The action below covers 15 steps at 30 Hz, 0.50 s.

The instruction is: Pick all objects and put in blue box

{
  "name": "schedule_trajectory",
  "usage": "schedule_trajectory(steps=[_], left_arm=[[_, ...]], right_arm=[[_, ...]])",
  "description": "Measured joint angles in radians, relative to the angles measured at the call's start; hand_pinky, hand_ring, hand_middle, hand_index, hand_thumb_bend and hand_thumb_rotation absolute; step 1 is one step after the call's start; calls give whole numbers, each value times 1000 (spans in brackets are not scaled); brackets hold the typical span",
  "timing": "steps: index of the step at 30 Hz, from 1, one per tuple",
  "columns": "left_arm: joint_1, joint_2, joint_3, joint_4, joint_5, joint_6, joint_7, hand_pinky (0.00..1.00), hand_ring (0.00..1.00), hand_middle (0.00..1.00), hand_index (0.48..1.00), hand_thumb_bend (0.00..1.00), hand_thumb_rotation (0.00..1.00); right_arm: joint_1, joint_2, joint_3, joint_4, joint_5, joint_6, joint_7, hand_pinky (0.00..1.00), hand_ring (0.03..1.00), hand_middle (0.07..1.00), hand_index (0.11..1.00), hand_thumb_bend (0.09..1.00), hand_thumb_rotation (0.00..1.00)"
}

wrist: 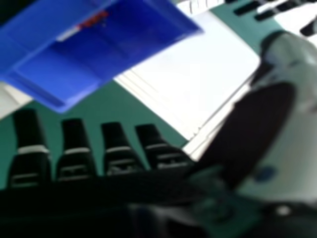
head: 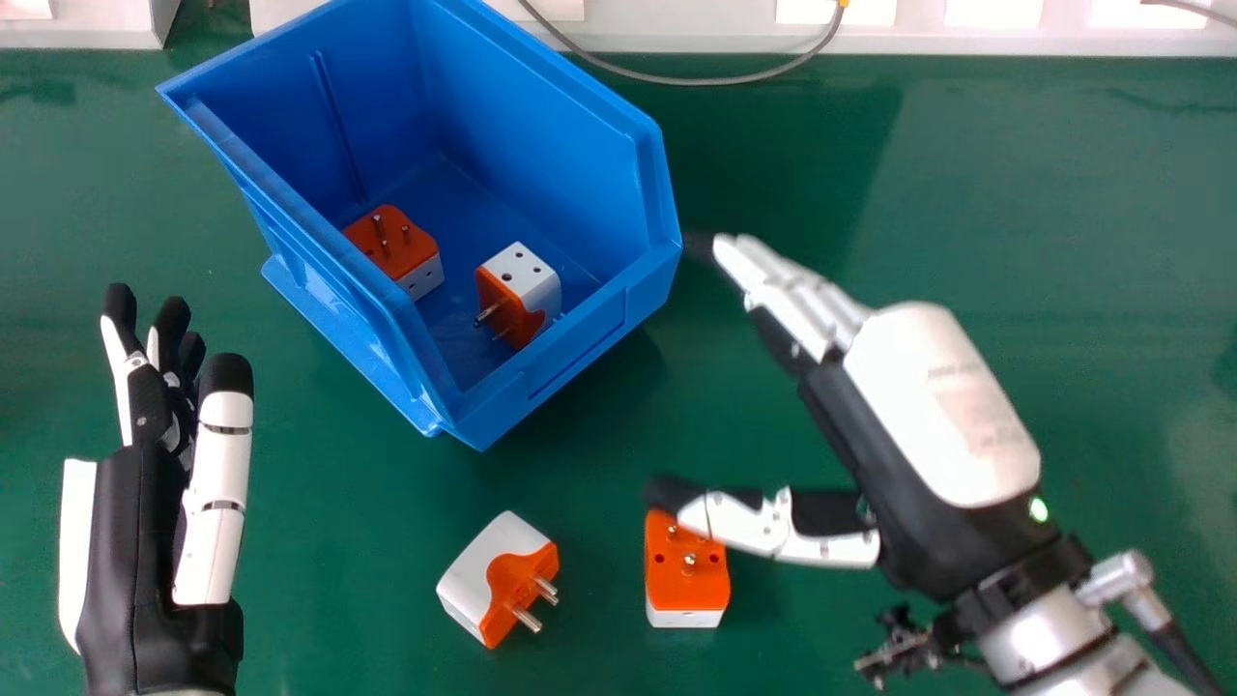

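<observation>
Two boxy white-and-orange plastic plug adapters to go, nearest us on the smooth green tabletop point(head: 1111, 290): the tipped adapter point(head: 469, 580), metal pins sideways, and the pins-up adapter point(head: 667, 580) to its right. We'd guess they're light, stiff, kinda slick and pretty tough, so we'd pinch opposite flat sides and skip the pins. The black-and-white left hand point(head: 135, 541) is idle at the left, fingers straight. Our black-and-white right hand point(head: 942, 406) is empty, fingers straight and well apart from the thumb, which is over the pins-up one; honestly can't tell if it's touching. Past that, the open-topped blue plastic box point(head: 580, 348) already has two: the nearer boxed adapter point(head: 522, 280) and the farther boxed adapter point(head: 391, 242).
</observation>
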Motion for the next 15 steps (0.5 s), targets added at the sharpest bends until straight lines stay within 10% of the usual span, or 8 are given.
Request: schedule_trajectory(steps=[15], left_arm=[[-3, -1, 0, -10, 1, 0, 5, 1000, 1000, 1000, 1000, 404, 855]], right_arm=[[-53, -46, 42, 319, -105, -125, -51, 752, 882, 919, 895, 531, 845]])
